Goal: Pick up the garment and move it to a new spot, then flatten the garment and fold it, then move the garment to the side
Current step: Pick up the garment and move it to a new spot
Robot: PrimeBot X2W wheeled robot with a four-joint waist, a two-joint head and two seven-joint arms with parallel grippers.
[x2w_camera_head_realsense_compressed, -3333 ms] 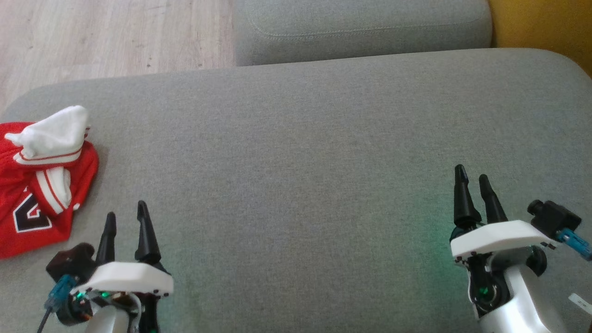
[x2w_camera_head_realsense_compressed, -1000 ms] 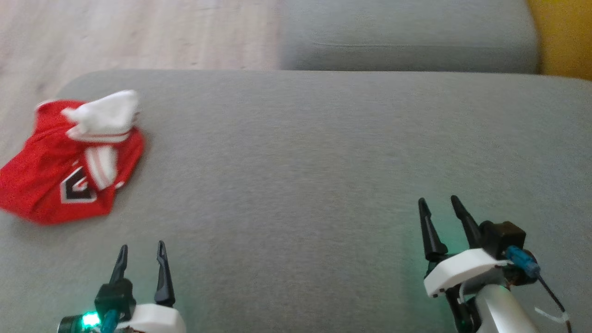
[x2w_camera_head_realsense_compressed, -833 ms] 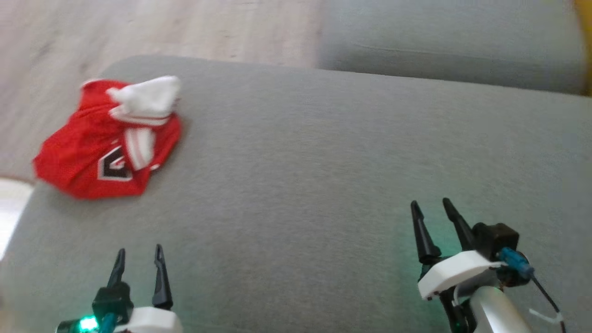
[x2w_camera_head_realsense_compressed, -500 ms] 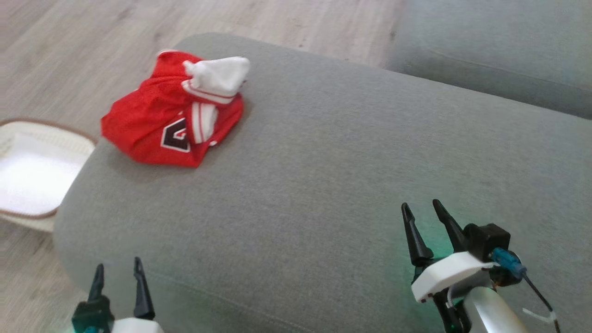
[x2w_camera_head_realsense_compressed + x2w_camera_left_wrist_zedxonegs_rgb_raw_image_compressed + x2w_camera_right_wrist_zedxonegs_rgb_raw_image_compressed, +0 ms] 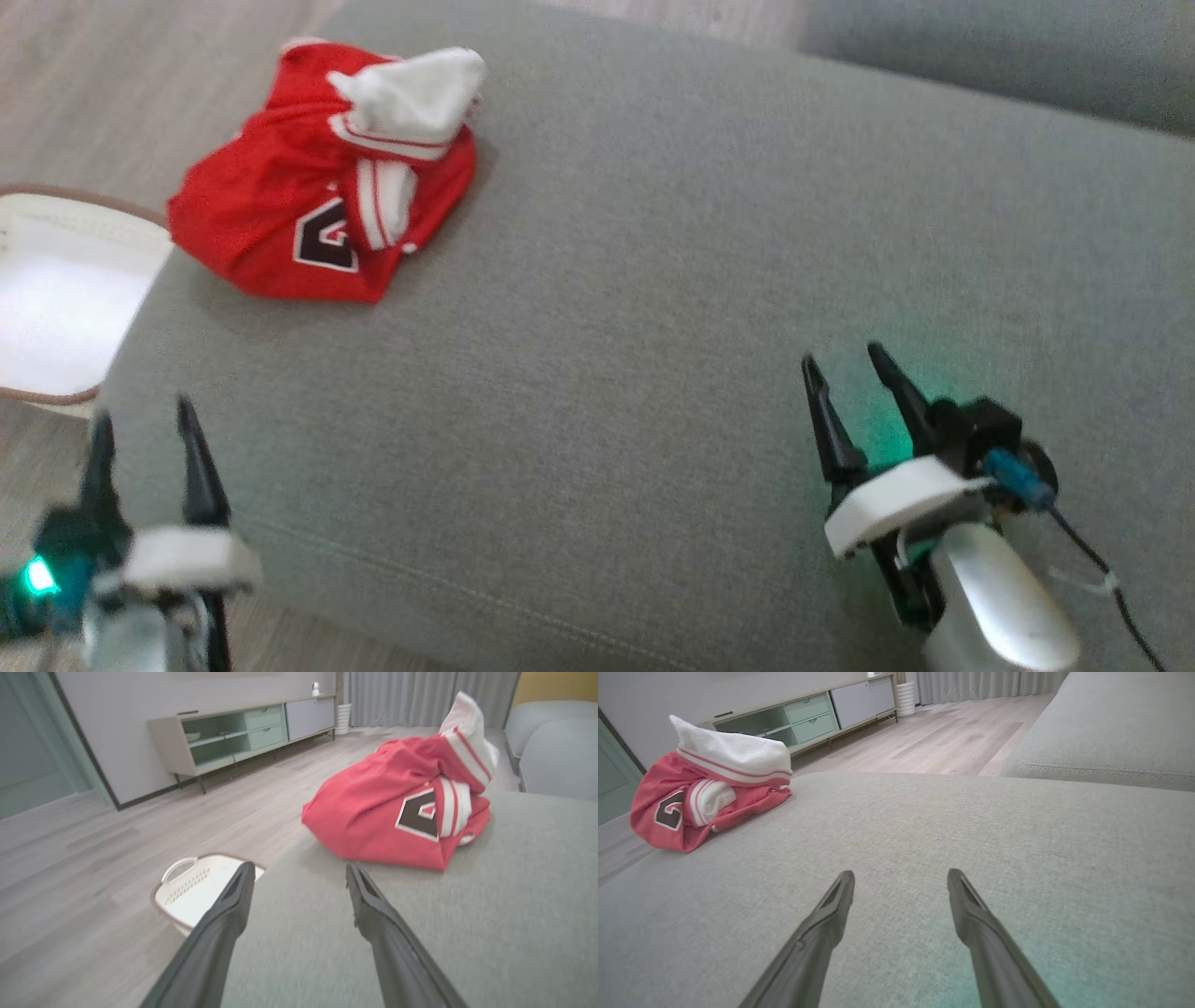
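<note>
Head camera is being swung left and downward from a moment ago; the things themselves are not being shifted. A white basket (image 5: 56, 280) on the floor is thereby being brought into view, ahead-left of the left gripper (image 5: 142, 418). That gripper is being held spread wide and empty at the sofa cushion (image 5: 653, 280) corner. The garment (image 5: 317, 196), a crumpled red jersey with white trim, is being left untouched on the cushion, ahead of the left gripper and slightly to its right, far ahead-left of the right gripper (image 5: 842, 355). The right gripper is likewise being held spread, empty, low over the cushion. Judgement: the pick-up is being lined up, not yet begun.
</note>
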